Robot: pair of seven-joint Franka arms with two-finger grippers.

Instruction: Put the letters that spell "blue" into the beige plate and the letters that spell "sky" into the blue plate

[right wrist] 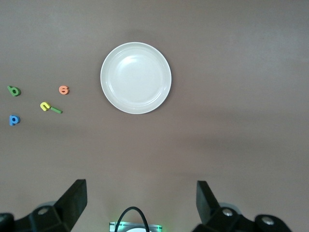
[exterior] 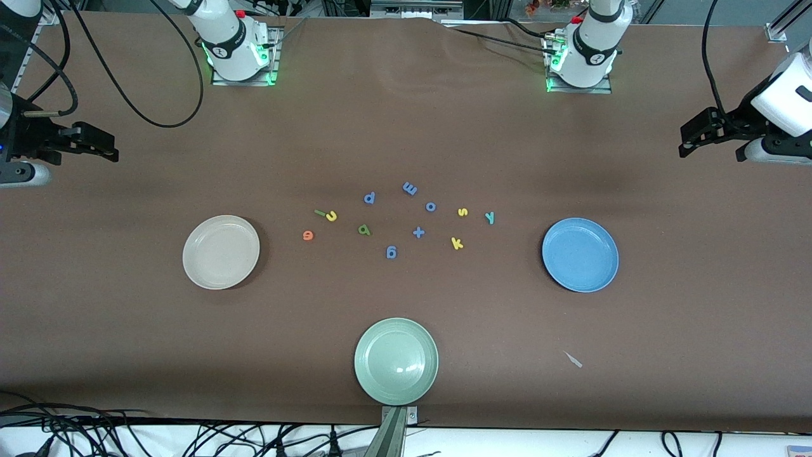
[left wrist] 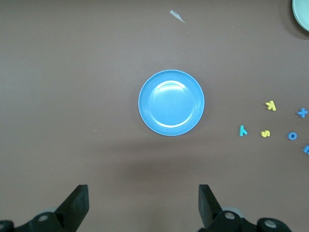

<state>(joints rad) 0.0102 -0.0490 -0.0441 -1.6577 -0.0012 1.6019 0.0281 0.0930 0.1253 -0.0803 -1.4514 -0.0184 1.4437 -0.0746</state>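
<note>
1. The beige plate (exterior: 221, 252) is round, shallow and matte cream, with a plain smooth rim; it lies toward the right arm's end of the table and holds nothing
2. The blue plate (exterior: 580, 254) has the same round shallow shape, in glossy light blue, and lies bare toward the left arm's end of the table, well apart from the beige plate
3. Between the two plates lie small flat foam letters. Nearest the beige plate is the orange e (exterior: 308, 235), then the yellow u (exterior: 331, 216) touching the thin green l (exterior: 320, 212), then the green b (exterior: 364, 230)
4. Farther from the beige plate, toward the blue plate, lie the yellow s (exterior: 462, 212), yellow k (exterior: 457, 243) and teal y (exterior: 490, 218)
5. Periwinkle letters (exterior: 410, 188) and a plus sign (exterior: 419, 232) lie mixed among them
6. A pale green plate (exterior: 396, 361), faintly ridged, sits nearer the front camera than the beige plate
7. The left gripper (left wrist: 142, 203) hangs over bare table by the blue plate, fingers spread wide, holding nothing
8. The right gripper (right wrist: 141, 200) hangs over bare table by the beige plate, fingers likewise spread and empty
9. The table (exterior: 406, 127) wears a matte brown cloth, slightly rippled; black cables trail along its edges
</note>
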